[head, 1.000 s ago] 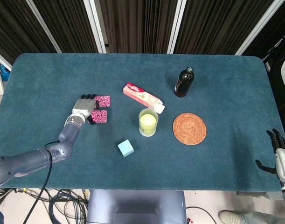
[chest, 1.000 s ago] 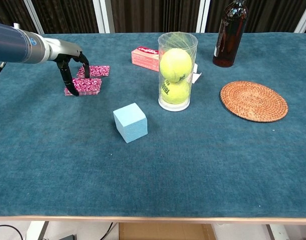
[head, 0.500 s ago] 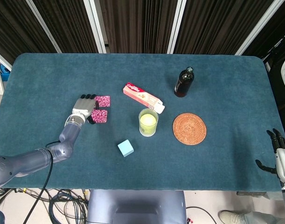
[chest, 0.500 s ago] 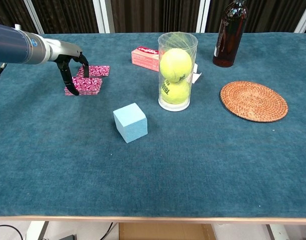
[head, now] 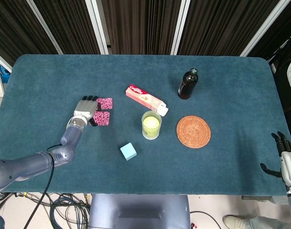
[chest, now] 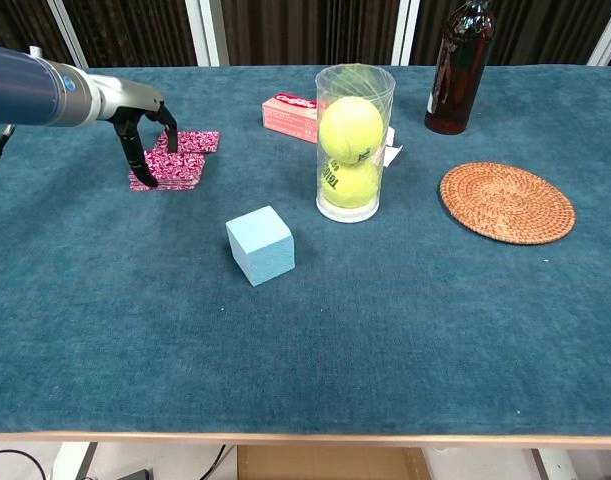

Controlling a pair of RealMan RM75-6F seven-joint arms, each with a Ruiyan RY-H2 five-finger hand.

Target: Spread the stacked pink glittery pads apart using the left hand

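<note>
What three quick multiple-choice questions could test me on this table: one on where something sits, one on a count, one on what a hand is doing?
1. Where is the woven coaster?
A. Right of the clear cup
B. Left of the blue cube
C. On the toothpaste box

2. How many tennis balls are in the clear cup?
A. One
B. Two
C. Four

3. What is the left hand doing?
A. Lifting the dark bottle
B. Fingers set down on the pink glittery pads
C. Gripping the blue cube

Answers: 1 A, it lies right of the cup in both views. 2 B, two are stacked inside. 3 B, its fingertips meet the pads.
</note>
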